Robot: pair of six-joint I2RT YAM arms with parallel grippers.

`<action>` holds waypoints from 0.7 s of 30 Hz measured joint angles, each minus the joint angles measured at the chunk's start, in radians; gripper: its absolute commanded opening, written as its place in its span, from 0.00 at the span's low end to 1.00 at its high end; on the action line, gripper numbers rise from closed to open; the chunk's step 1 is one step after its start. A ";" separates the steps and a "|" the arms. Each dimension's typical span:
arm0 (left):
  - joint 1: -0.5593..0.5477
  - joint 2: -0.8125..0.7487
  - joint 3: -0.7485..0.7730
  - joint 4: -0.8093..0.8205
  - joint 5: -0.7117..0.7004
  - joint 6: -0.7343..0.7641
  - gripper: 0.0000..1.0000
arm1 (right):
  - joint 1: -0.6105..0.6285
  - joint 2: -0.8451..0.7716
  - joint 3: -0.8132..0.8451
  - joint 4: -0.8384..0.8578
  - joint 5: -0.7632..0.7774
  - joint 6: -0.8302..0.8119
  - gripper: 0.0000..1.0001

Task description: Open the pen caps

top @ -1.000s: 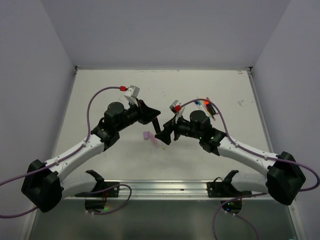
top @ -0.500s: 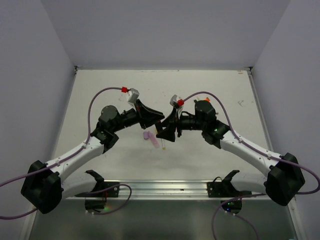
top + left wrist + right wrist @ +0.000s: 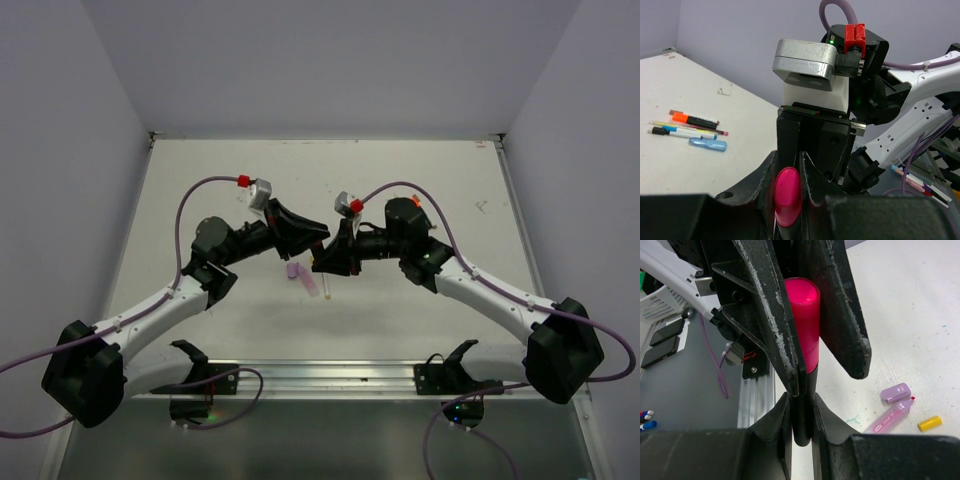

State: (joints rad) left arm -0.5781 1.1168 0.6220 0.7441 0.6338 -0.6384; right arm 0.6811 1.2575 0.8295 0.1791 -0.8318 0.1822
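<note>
A pink-and-black highlighter point(image 3: 787, 192) hangs above the table between both grippers. My left gripper point(image 3: 787, 200) is shut on its pink part point(image 3: 804, 320). My right gripper point(image 3: 802, 420) is shut on its black part, fingers pressed to both sides. In the top view the left gripper point(image 3: 316, 238) and the right gripper point(image 3: 322, 262) meet tip to tip at the table's middle, hiding the highlighter. Below them lie a loose lilac cap point(image 3: 895, 391) and an uncapped lilac-pink highlighter point(image 3: 890, 417). A yellow cap point(image 3: 930, 423) lies beside those.
Several capped pens lie together at the back right: an orange highlighter point(image 3: 692, 119), thin pens point(image 3: 685, 132) and a blue one point(image 3: 707, 144). The lilac cap point(image 3: 295, 270) and the open highlighter point(image 3: 314, 285) sit under the grippers. The metal rail point(image 3: 320, 375) borders the near edge.
The right gripper has moved in toward the left one and gone from wide open to shut on the highlighter's black part. The left gripper kept its hold.
</note>
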 measured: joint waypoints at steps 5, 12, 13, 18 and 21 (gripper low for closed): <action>0.000 0.000 -0.003 0.029 0.000 0.000 0.00 | -0.002 0.005 -0.012 0.033 -0.019 0.000 0.00; 0.000 0.024 -0.002 0.041 0.010 0.021 0.00 | -0.009 0.012 -0.063 0.116 -0.029 0.008 0.00; 0.000 0.031 0.001 0.044 0.014 0.022 0.00 | -0.010 0.012 -0.071 0.126 -0.028 0.008 0.00; 0.004 0.066 0.016 0.064 0.040 0.021 0.00 | -0.016 0.012 -0.095 0.156 -0.024 0.010 0.00; 0.009 0.081 0.027 0.072 0.058 0.020 0.00 | -0.016 0.018 -0.101 0.177 -0.022 0.011 0.00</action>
State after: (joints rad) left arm -0.5694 1.1980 0.6495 0.8165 0.6914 -0.6186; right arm 0.6651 1.2751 0.7284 0.3557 -0.8539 0.1928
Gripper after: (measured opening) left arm 0.227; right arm 0.186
